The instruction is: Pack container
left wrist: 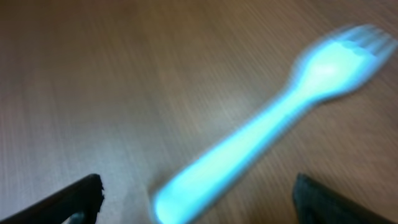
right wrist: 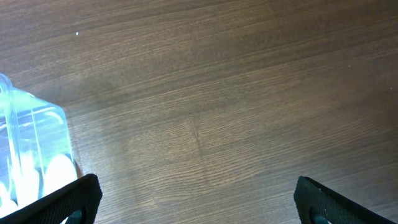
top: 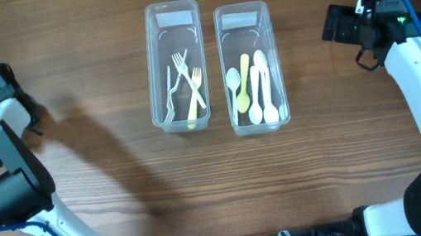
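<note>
Currently one fork container [top: 173, 23], one spoon container [top: 242, 23], one loose fork [left wrist: 267, 124].

Upper centre of your overhead view: forks [top: 188, 88] lie in the left bin [top: 172, 21], spoons [top: 257, 87] in the right bin [top: 242, 18] just beside it. In your left wrist view a fork [left wrist: 267, 119] lies on the table [left wrist: 112, 81], running lower centre to upper right.
</note>
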Robot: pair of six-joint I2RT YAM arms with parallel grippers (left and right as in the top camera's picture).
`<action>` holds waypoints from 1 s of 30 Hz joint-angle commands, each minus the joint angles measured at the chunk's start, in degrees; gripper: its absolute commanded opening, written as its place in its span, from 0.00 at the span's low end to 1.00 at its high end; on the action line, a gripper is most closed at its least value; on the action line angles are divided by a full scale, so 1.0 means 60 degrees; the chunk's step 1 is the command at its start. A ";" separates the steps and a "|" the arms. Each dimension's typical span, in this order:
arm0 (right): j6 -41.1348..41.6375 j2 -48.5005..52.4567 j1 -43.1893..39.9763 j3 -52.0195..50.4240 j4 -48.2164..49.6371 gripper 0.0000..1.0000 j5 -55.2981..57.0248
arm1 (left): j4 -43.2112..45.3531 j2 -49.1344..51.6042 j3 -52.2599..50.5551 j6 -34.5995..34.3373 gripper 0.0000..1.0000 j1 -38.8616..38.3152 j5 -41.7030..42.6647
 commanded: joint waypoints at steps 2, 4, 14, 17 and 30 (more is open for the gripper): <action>-0.0113 -0.0229 -0.0015 0.0124 0.0018 1.00 0.0055 | 0.1002 0.0543 -0.0291 0.3282 0.99 0.0051 0.3359; -0.0117 -0.0229 -0.0015 0.0124 0.0018 1.00 0.0055 | 0.1155 0.0543 -0.0291 0.3279 1.00 0.0368 0.3362; -0.0120 -0.0229 -0.0015 0.0124 0.0018 1.00 0.0055 | 0.0718 0.0546 -0.0291 0.3483 0.90 0.2317 0.6757; -0.0117 -0.0229 -0.0015 0.0124 0.0018 1.00 0.0055 | 0.0688 0.0546 -0.0291 0.4306 0.77 0.2248 0.7151; -0.0113 -0.0229 -0.0015 0.0124 0.0018 1.00 0.0055 | 0.0095 0.0546 -0.0291 0.4229 0.07 0.2182 0.7140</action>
